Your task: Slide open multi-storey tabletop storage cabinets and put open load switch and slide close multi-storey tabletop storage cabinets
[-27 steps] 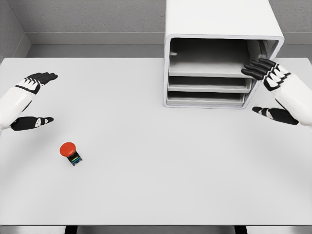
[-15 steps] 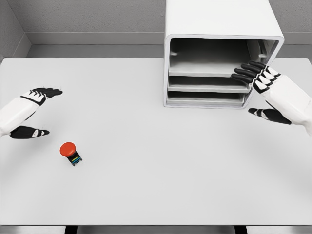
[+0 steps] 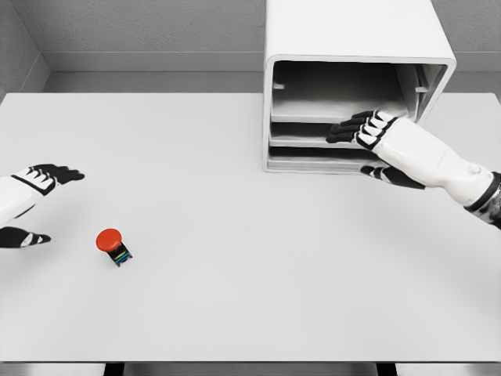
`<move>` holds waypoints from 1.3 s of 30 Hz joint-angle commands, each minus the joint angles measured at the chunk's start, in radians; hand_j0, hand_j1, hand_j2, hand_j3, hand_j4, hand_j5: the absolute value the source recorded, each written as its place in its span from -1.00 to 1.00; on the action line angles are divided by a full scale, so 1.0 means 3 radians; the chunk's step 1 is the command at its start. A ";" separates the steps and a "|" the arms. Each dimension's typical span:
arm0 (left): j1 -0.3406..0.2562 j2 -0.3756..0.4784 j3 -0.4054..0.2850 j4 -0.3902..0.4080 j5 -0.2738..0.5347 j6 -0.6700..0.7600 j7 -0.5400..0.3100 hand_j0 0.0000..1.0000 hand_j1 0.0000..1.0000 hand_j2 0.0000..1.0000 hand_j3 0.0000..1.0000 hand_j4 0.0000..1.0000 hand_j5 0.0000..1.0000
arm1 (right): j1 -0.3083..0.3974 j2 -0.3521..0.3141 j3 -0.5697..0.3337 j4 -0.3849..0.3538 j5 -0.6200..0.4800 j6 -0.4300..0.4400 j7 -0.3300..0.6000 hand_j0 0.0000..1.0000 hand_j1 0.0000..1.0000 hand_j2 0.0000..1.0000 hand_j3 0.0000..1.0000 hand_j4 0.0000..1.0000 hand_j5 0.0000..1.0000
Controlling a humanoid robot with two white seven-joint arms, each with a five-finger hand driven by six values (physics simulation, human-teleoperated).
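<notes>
Head view: right hand (image 3: 374,147), fingers spread, reaches across the cabinet (image 3: 352,39) drawer fronts. Left hand (image 3: 27,200), fingers spread, holds nothing near the load switch (image 3: 113,244) on the bench (image 3: 250,274).

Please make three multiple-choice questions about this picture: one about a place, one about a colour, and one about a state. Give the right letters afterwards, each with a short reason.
1. Where does the load switch stand?
A. On the table, front left, in front of the left hand
B. Inside the top level of the cabinet
C. In the right hand

2. What colour is the round cap of the switch?
A. Green
B. Red
C. White

3. How is the right hand now?
A. Closed around the switch
B. Out of sight
C. Fingers stretched out at the front of the cabinet's tiers, holding nothing

Answers:
1 A: the switch sits alone on the table, apart from the left hand and far from the cabinet.
2 B: the cap is plainly red above a dark base.
3 C: the dark fingers reach across the cabinet's open front and grasp nothing.
</notes>
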 commanded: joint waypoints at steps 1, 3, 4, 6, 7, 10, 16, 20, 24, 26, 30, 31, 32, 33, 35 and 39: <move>0.0010 0.0171 -0.0003 -0.0151 0.0193 0.0011 0.0001 1.00 1.00 1.00 1.00 1.00 1.00 | -0.0005 0.0077 0.0019 0.0024 -0.0031 0.0002 0.0075 0.55 0.55 0.55 0.55 0.55 0.55; 0.0133 0.0355 -0.0029 -0.0156 0.0311 0.0011 0.0001 1.00 1.00 1.00 1.00 1.00 1.00 | -0.0056 0.0138 0.0019 0.0065 -0.0031 0.0002 0.0187 0.54 0.54 0.54 0.54 0.54 0.54; 0.0159 0.0375 -0.0039 -0.0156 0.0408 0.0011 0.0001 1.00 1.00 1.00 1.00 1.00 1.00 | -0.0082 0.0158 0.0019 0.0075 -0.0031 0.0002 0.0192 0.54 0.54 0.54 0.54 0.54 0.54; 0.0230 0.0452 -0.0090 -0.0156 0.0424 0.0011 0.0001 1.00 1.00 1.00 1.00 1.00 1.00 | -0.0123 0.0199 0.0019 0.0126 -0.0031 0.0002 0.0203 0.54 0.54 0.54 0.54 0.54 0.54; 0.0245 0.0467 -0.0111 -0.0156 0.0439 0.0011 0.0001 1.00 1.00 1.00 1.00 1.00 1.00 | -0.0148 0.0245 0.0019 0.0152 -0.0031 0.0002 0.0259 0.54 0.54 0.54 0.54 0.54 0.54; 0.0235 0.0467 -0.0269 -0.0156 0.0470 0.0011 0.0001 1.00 1.00 1.00 1.00 1.00 1.00 | -0.0220 0.0286 0.0019 0.0213 -0.0031 0.0002 0.0274 0.54 0.54 0.54 0.54 0.54 0.54; 0.0230 0.0467 -0.0525 -0.0156 0.0470 0.0011 0.0001 1.00 1.00 1.00 1.00 1.00 1.00 | -0.0383 0.0424 0.0029 0.0413 -0.0031 0.0002 0.0274 0.51 0.51 0.51 0.51 0.51 0.51; 0.0205 0.0437 -0.0545 -0.0156 0.0454 0.0011 0.0001 1.00 1.00 1.00 1.00 1.00 1.00 | -0.0435 0.0501 0.0029 0.0433 -0.0031 0.0002 0.0274 0.51 0.51 0.51 0.51 0.51 0.51; 0.0082 0.0421 -0.0678 -0.0156 0.0434 0.0011 0.0001 0.94 0.94 0.94 0.94 0.94 0.94 | -0.0440 0.0537 0.0034 0.0510 -0.0031 0.0002 0.0274 0.51 0.51 0.51 0.51 0.51 0.51; 0.0000 0.0396 -0.0775 -0.0151 0.0414 0.0011 0.0001 0.94 0.94 0.94 0.94 0.94 0.94 | -0.0460 0.0593 0.0065 0.0576 -0.0025 0.0002 0.0274 0.51 0.51 0.51 0.51 0.51 0.51; -0.0025 0.0380 -0.0893 -0.0151 0.0403 0.0011 0.0001 0.94 0.94 0.94 0.94 0.94 0.94 | -0.0573 0.0665 0.0121 0.0709 -0.0025 0.0002 0.0279 0.52 0.52 0.52 0.52 0.52 0.52; -0.0025 0.0375 -0.0908 -0.0151 0.0398 0.0011 0.0001 0.94 0.94 0.94 0.94 0.94 0.94 | -0.0593 0.0680 0.0137 0.0750 -0.0025 0.0002 0.0279 0.52 0.52 0.52 0.52 0.52 0.52; -0.0031 0.0370 -0.0929 -0.0151 0.0398 0.0011 0.0001 0.94 0.94 0.94 0.94 0.94 0.94 | -0.0613 0.0685 0.0142 0.0776 -0.0020 0.0002 0.0279 0.52 0.52 0.52 0.52 0.52 0.52; -0.0097 0.0365 -0.0985 -0.0141 0.0352 0.0011 0.0001 0.94 0.94 0.94 0.94 0.94 0.94 | -0.0644 0.0695 0.0162 0.0817 -0.0020 0.0002 0.0279 0.52 0.52 0.52 0.52 0.52 0.52; -0.0199 0.0324 -0.1052 -0.0105 0.0306 0.0011 0.0001 0.94 0.94 0.94 0.94 0.94 0.94 | -0.0680 0.0731 0.0193 0.0888 -0.0020 0.0002 0.0279 0.53 0.53 0.53 0.53 0.53 0.53; -0.0210 0.0319 -0.1067 -0.0074 0.0260 0.0011 0.0001 0.94 0.94 0.94 0.94 0.94 0.94 | -0.0706 0.0736 0.0218 0.0970 0.0000 0.0002 0.0279 0.54 0.54 0.54 0.54 0.54 0.54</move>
